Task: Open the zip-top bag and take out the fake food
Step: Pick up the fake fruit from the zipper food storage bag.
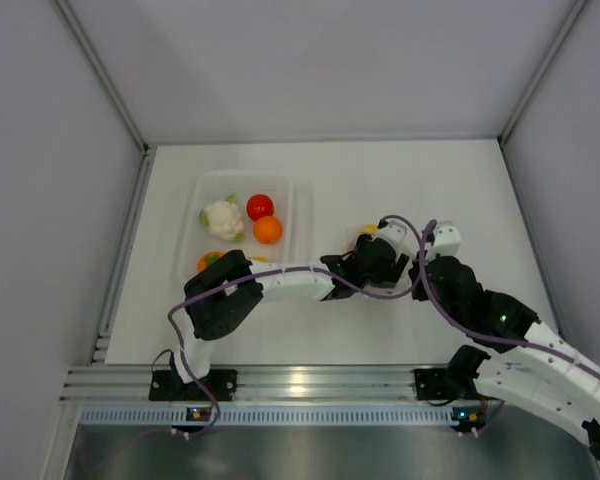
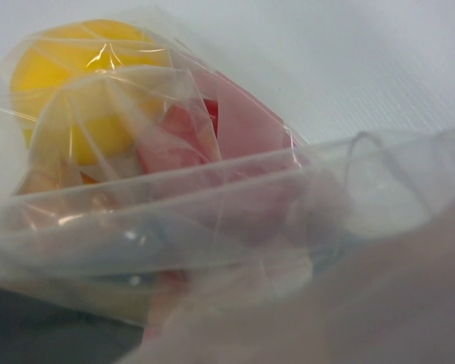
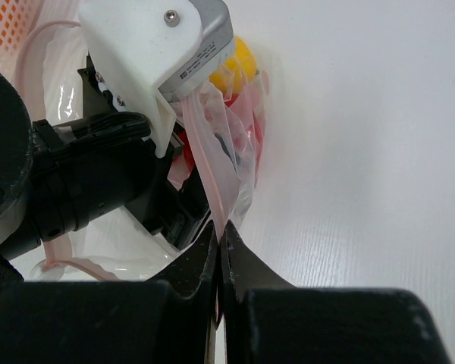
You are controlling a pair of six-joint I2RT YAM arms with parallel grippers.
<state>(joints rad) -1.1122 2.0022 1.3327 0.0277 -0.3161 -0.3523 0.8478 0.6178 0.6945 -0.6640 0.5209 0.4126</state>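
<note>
The zip-top bag (image 3: 231,144), clear crinkled film with a pink strip, lies on the matte white table (image 1: 430,180) just right of the rigid clear tray (image 1: 302,215). The right gripper (image 3: 220,236) has its black fingers pressed together on the bag's pink edge. A smooth round yellow lemon (image 2: 68,76) and a glossy red piece (image 2: 239,129) show through the folds. The left gripper (image 1: 365,260) sits at the bag, also right of the tray; whether its jaws are apart I cannot tell

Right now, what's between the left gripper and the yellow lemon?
Crinkled clear layers of the zip-top bag. The left wrist view sees the yellow lemon only through that plastic.
</note>
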